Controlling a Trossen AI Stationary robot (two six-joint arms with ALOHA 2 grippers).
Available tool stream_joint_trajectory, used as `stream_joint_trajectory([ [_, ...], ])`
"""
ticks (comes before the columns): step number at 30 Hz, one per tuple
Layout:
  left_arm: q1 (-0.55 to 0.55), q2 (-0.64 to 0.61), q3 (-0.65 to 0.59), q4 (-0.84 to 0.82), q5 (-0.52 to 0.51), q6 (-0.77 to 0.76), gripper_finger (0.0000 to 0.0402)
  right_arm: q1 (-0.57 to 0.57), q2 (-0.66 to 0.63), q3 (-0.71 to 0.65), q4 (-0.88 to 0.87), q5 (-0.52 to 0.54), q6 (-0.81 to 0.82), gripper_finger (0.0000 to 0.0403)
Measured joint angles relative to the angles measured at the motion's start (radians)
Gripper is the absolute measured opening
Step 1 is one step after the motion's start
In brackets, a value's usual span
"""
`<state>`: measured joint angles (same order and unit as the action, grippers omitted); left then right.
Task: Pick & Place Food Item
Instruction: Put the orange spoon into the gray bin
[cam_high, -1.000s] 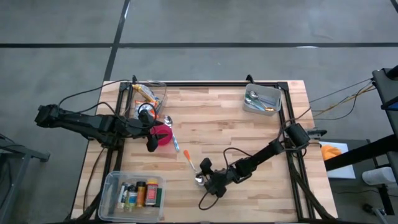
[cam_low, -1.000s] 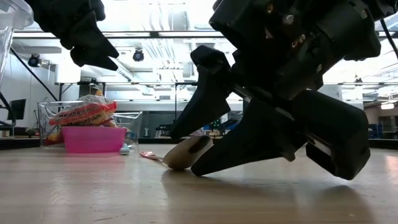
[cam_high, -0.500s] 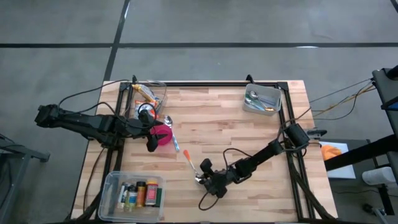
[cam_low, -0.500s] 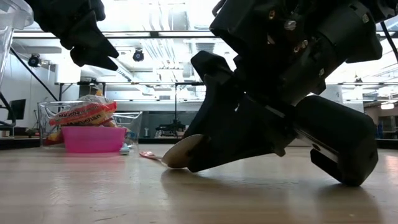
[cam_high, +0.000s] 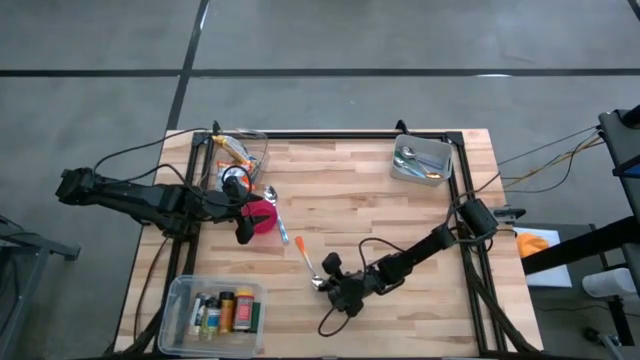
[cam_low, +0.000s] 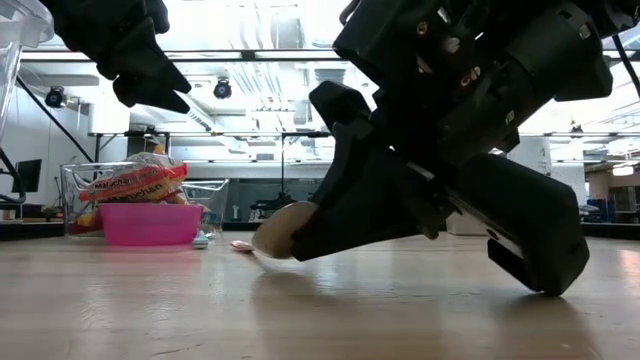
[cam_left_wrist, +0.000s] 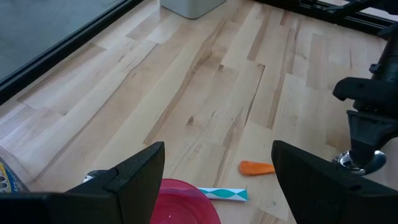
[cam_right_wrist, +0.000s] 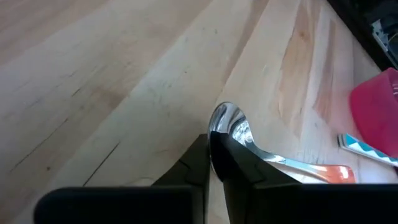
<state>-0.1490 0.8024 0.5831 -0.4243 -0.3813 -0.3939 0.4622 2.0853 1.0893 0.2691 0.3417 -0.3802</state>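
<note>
**Spoon pinched at the table's near middle**

Right gripper (cam_high: 322, 284) sits low on the wooden table (cam_high: 350, 190), its fingers closed on the bowl of an orange-handled spoon (cam_right_wrist: 231, 132), which rests on the boards. Left gripper (cam_left_wrist: 217, 180) hovers over the pink bowl (cam_high: 262, 216) with fingers spread wide, holding nothing. Snack packets fill a clear bin (cam_high: 243, 152) behind that bowl.

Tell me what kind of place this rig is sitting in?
Probably a lab or workshop: a wooden table on bare concrete floor, cables trailing off it, and ceiling strip lights over benches behind the pink bowl.
</note>
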Motion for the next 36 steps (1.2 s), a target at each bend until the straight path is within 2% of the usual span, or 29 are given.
stream_joint_trajectory([
  [5,0.000,0.000,0.000,0.000,0.000,0.000,0.0298,0.000,0.000,0.005,-0.004,0.011,0.002,0.0019],
  [13,0.000,0.000,0.000,0.000,0.000,0.000,0.0298,0.002,-0.041,0.019,-0.011,0.117,-0.069,0.0017],
  [28,0.000,0.000,0.000,0.000,0.000,0.000,0.0298,0.002,-0.250,0.007,-0.072,0.337,-0.200,0.0010],
  [36,0.000,0.000,0.000,0.000,0.000,0.000,0.0298,0.002,-0.395,0.000,-0.215,0.396,-0.146,0.0009],
])
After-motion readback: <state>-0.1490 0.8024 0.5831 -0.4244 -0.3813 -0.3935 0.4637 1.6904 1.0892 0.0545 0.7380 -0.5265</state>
